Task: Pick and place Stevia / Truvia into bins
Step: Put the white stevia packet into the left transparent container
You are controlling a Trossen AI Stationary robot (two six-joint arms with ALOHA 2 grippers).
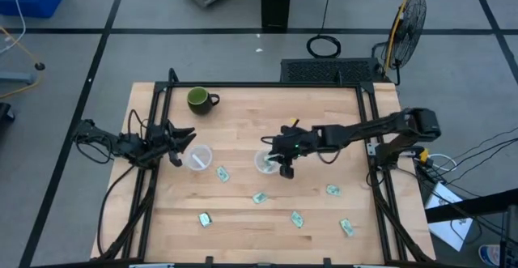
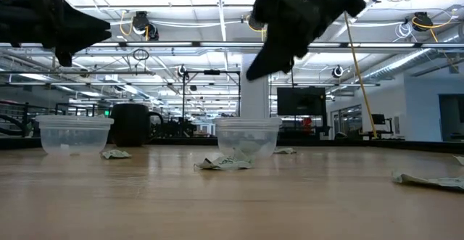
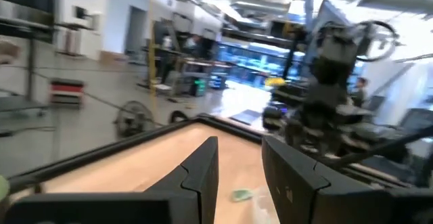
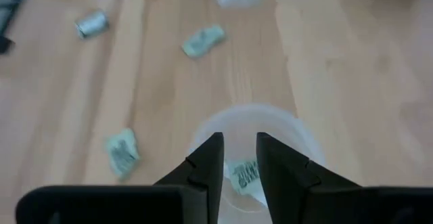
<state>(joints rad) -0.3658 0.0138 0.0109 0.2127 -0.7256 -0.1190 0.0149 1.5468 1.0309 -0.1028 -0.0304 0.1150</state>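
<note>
Two clear cups stand on the wooden table: one (image 1: 198, 158) (image 2: 74, 135) near my left gripper, the other (image 1: 265, 163) (image 2: 248, 137) under my right gripper. My right gripper (image 1: 285, 169) (image 4: 239, 139) hangs above that second cup's rim (image 4: 298, 143), pointing down, narrowly open and holding nothing. A pale green packet (image 4: 245, 173) lies inside the cup. My left gripper (image 1: 184, 136) (image 3: 238, 143) hovers level beside the first cup, narrowly open and holding nothing. Several more packets lie flat on the table (image 1: 222, 173) (image 1: 259, 197) (image 1: 332, 190).
A dark green mug (image 1: 199, 99) stands near the far edge. Loose packets lie toward the near edge (image 1: 204, 218) (image 1: 297, 218) (image 1: 346, 227). A black frame (image 1: 372, 106) borders the table. Bare wood lies between the cups and the far edge.
</note>
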